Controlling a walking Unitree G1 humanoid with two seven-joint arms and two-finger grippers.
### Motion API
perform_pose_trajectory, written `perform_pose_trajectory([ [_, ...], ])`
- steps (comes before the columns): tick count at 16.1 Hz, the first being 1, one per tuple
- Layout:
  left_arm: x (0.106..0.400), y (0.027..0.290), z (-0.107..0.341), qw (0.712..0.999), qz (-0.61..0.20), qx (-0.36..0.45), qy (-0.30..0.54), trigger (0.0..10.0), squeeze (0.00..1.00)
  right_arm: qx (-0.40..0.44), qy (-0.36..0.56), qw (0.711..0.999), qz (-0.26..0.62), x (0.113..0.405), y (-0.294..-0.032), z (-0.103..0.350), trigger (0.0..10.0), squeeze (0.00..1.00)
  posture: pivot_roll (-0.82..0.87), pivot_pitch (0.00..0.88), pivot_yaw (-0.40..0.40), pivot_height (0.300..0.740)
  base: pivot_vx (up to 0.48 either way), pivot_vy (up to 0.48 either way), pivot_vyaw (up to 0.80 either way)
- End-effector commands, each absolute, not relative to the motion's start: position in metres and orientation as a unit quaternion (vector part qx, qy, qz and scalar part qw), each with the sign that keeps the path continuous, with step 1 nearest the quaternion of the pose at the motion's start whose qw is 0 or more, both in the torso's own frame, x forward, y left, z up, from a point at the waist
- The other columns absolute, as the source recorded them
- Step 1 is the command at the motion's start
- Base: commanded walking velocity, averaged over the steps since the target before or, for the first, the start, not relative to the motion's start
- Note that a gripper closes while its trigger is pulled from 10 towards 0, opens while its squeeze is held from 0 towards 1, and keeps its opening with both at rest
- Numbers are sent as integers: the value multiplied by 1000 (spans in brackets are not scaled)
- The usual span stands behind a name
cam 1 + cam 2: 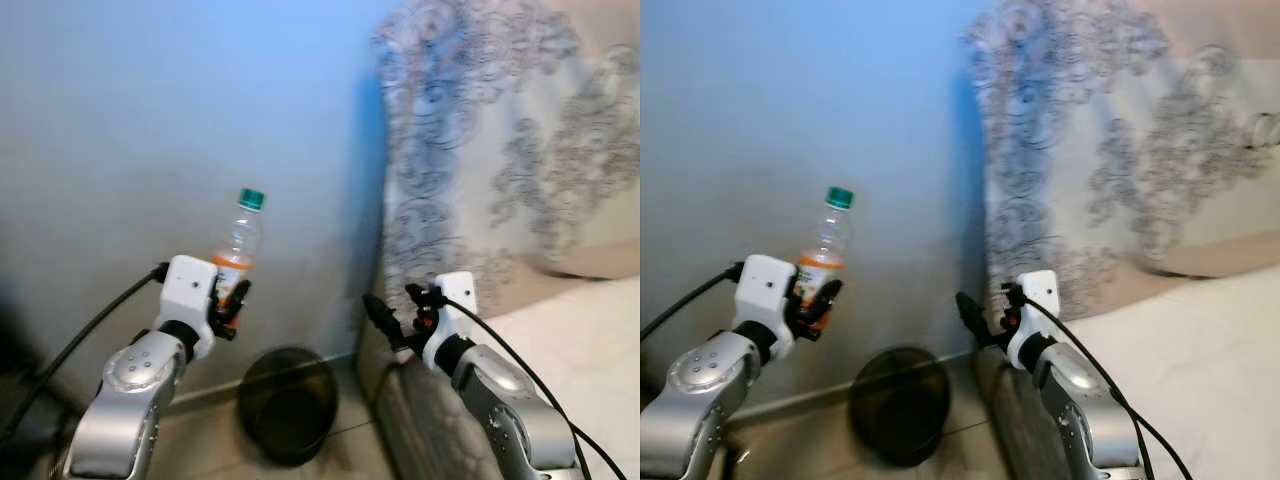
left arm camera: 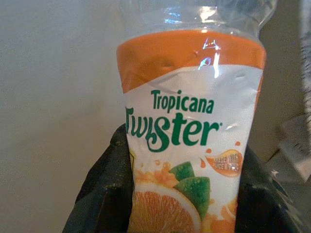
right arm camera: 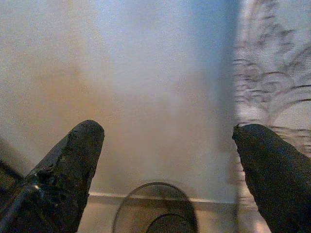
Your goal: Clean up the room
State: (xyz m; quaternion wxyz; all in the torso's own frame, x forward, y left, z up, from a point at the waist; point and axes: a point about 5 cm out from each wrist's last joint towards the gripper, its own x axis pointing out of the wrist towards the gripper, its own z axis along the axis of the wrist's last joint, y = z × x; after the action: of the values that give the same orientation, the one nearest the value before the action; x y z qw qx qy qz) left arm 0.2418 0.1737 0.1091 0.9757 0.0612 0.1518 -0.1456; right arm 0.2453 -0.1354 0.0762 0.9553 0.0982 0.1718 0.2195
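My left gripper [image 1: 232,297] is shut on a clear plastic bottle [image 1: 238,244] with a green cap and an orange Tropicana Twister label [image 2: 192,141]. It holds the bottle upright in front of the pale wall, up and to the left of a dark round waste bin [image 1: 288,403] on the floor. My right gripper [image 1: 390,318] is open and holds nothing; it hangs to the right of the bin, beside the bed's edge. The bin [image 3: 155,213] lies low between the right fingers [image 3: 68,170].
A bed with a pale mattress [image 1: 570,350] and a patterned grey headboard cover [image 1: 500,140] fills the right side. The plain wall [image 1: 150,120] stands close ahead. A skirting board runs behind the bin along the tiled floor [image 1: 200,440].
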Motion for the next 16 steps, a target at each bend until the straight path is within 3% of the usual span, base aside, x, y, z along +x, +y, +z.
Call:
perform_pose_trajectory([
  [1, 242, 165, 110, 972, -170, 59, 151, 10000, 0, 92, 168, 959, 208, 246, -146, 79, 10000, 0, 37, 0, 20, 740, 311, 0, 0],
  [4, 236, 161, 106, 960, -214, 60, 169, 10000, 0, 85, 170, 954, 233, 245, -146, 81, 10000, 0, 37, 0, 20, 740, 193, 0, 0],
  [7, 232, 169, 94, 941, -239, 115, 211, 10000, 0, 39, 178, 941, 284, 246, -146, 82, 10000, 0, 33, 0, 23, 740, 0, 0, 0],
  [10, 237, 188, 84, 918, -261, 155, 254, 10000, 0, -17, 184, 909, 373, 246, -145, 88, 10000, 0, 33, 0, 13, 740, 0, 0, 0],
  [12, 243, 196, 70, 886, -310, 176, 298, 10000, 0, -70, 199, 866, 452, 246, -140, 90, 10000, 0, 21, 0, -5, 740, 0, 0, 0],
  [16, 272, 195, 42, 862, -333, 232, 303, 10000, 0, -128, 216, 822, 511, 254, -134, 91, 10000, 0, -4, 0, -41, 740, 0, 0, 0],
])
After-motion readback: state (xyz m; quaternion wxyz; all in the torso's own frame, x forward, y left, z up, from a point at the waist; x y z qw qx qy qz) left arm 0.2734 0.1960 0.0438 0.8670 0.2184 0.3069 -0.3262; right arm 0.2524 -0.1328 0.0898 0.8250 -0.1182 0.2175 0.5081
